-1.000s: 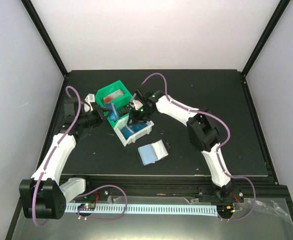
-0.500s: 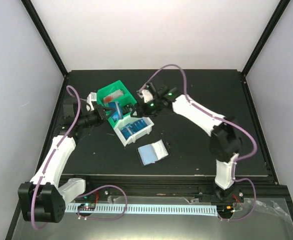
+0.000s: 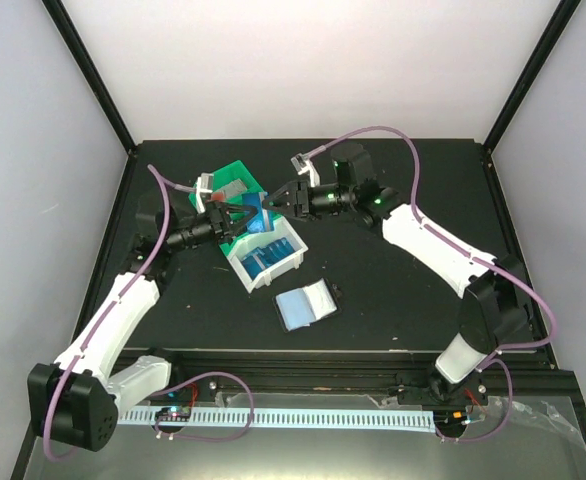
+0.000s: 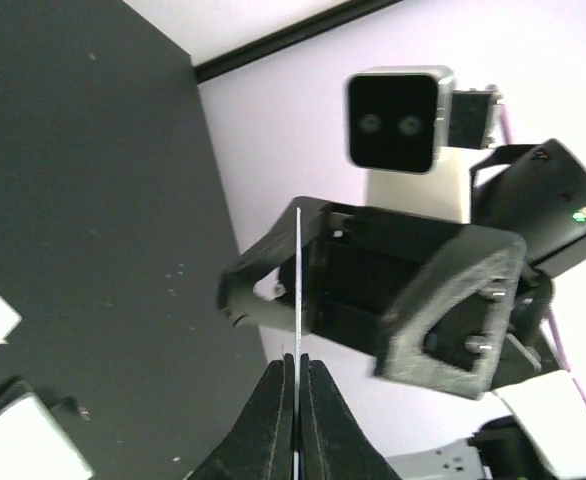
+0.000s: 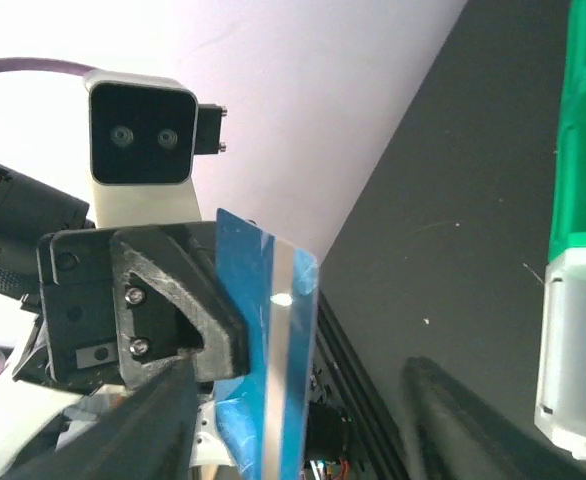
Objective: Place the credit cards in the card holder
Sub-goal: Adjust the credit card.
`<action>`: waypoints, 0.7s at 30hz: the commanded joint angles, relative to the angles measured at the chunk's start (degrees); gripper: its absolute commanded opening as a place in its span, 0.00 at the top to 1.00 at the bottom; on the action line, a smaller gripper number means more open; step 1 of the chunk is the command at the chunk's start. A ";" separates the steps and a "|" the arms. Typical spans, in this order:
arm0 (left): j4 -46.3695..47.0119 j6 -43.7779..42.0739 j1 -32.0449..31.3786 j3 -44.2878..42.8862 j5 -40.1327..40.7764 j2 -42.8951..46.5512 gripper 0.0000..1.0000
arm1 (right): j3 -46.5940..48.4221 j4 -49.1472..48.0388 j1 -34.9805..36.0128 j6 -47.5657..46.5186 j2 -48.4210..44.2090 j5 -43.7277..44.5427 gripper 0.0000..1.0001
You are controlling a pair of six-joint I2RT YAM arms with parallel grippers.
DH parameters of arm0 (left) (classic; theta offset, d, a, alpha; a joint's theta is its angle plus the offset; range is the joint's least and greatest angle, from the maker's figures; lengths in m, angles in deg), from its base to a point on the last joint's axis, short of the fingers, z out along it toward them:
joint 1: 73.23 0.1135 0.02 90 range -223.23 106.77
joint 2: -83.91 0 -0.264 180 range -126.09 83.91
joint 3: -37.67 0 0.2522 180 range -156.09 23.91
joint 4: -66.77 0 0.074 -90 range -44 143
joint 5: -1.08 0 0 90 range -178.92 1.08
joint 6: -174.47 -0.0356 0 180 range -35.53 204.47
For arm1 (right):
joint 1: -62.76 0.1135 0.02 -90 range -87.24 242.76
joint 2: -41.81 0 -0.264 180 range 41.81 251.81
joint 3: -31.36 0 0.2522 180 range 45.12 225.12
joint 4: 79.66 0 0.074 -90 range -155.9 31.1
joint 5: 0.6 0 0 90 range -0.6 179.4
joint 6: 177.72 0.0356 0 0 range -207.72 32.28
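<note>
Gripping blue credit card (image 5: 271, 350) edge-on in left hand (image 4: 296, 372), above white bin (image 3: 266, 258). Facing it with right hand (image 3: 279, 197), apparently spread, though blurry. Seeing card holder (image 3: 305, 303) open on surface (image 3: 393, 300), near-side of bin. Risking drop into bin if released early during handover.

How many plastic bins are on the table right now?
2. A green bin sits at the back, left of centre. A white bin sits right beside it on its near side. The arms overlap both bins, but none looks hidden.
</note>
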 commanded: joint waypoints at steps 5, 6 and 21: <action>7.70 7.20 -3.65 -0.55 0.26 1.27 0.98 | -4.84 -9.07 -0.01 7.17 -3.40 -5.75 0.74; 7.65 7.11 -3.87 -0.22 0.58 1.45 0.98 | -5.45 -9.45 0.01 7.43 -4.04 -5.57 0.80; -22.57 -14.81 -12.05 -2.32 19.11 2.53 0.36 | -12.47 16.33 -6.20 -11.83 -12.80 3.22 0.99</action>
